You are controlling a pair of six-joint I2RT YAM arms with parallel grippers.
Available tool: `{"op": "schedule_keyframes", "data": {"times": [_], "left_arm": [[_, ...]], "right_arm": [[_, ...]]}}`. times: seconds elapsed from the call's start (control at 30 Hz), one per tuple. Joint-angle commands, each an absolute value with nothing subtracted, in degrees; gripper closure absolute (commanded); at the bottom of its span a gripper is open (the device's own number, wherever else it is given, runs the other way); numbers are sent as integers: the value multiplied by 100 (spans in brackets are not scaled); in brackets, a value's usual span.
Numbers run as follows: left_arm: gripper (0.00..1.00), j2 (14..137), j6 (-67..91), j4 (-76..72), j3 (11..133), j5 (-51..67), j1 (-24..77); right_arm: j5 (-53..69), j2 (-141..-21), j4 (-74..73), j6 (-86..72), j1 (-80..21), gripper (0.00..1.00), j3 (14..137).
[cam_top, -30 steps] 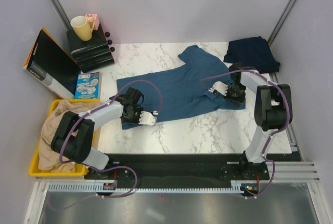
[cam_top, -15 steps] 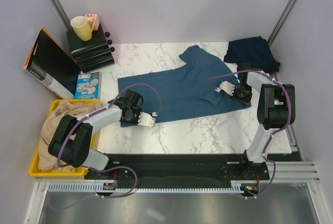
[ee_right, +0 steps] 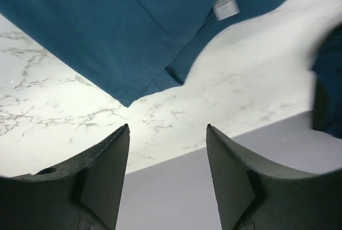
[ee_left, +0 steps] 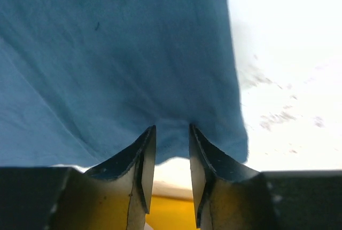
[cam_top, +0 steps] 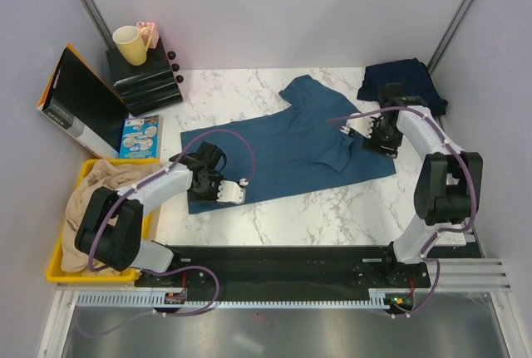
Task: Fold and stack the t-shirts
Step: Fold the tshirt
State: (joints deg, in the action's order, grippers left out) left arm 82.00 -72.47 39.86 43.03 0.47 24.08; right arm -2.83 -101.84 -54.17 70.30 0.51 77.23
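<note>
The steel-blue t-shirt (cam_top: 283, 146) lies spread across the middle of the marble table, collar toward the right. The darker navy t-shirt (cam_top: 403, 81) sits bunched at the back right corner. My left gripper (cam_top: 237, 189) is at the blue shirt's front left hem. In the left wrist view its fingers (ee_left: 172, 128) stand slightly apart, the hem (ee_left: 160, 80) lying just past the tips and nothing pinched. My right gripper (cam_top: 356, 128) hovers over the shirt's right side. It is wide open (ee_right: 167, 126) and empty, with the blue cloth (ee_right: 133, 27) and its white label (ee_right: 227, 6) beyond it.
A yellow bin (cam_top: 58, 250) holding beige cloth (cam_top: 91, 204) stands at the front left. At the back left are a black stand (cam_top: 145, 80) with a yellow mug (cam_top: 130, 44), a black box (cam_top: 79, 105) and a booklet (cam_top: 141, 135). Grey walls close in both sides.
The right gripper has opened, let go of the blue shirt's right side and lifted toward the back. The left gripper's fingers have parted at the hem. The shirt now lies flatter.
</note>
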Motion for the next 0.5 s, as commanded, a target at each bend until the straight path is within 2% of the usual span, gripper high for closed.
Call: {"op": "schedule_keyframes", "data": {"times": [0.0,0.13,0.17,0.23,0.47], "left_arm": [[61,7840,-6680,4808,4834,264,2435],[61,7796,-6513,4764,4974,193,2435],[56,7796,-6417,4738,5018,185,2435],[56,7787,-6363,4702,5045,176,2435],[56,7568,-6161,4605,4992,62,2435]], "right_arm": [[122,-9633,-5607,6927,-561,34,8077],[342,-9720,-5625,6610,-1263,39,8191],[404,-9738,-5608,6557,-1379,39,8165],[439,-9860,-5555,6399,-1659,41,8121],[545,-10248,-5133,6170,-1934,43,7805]]}}
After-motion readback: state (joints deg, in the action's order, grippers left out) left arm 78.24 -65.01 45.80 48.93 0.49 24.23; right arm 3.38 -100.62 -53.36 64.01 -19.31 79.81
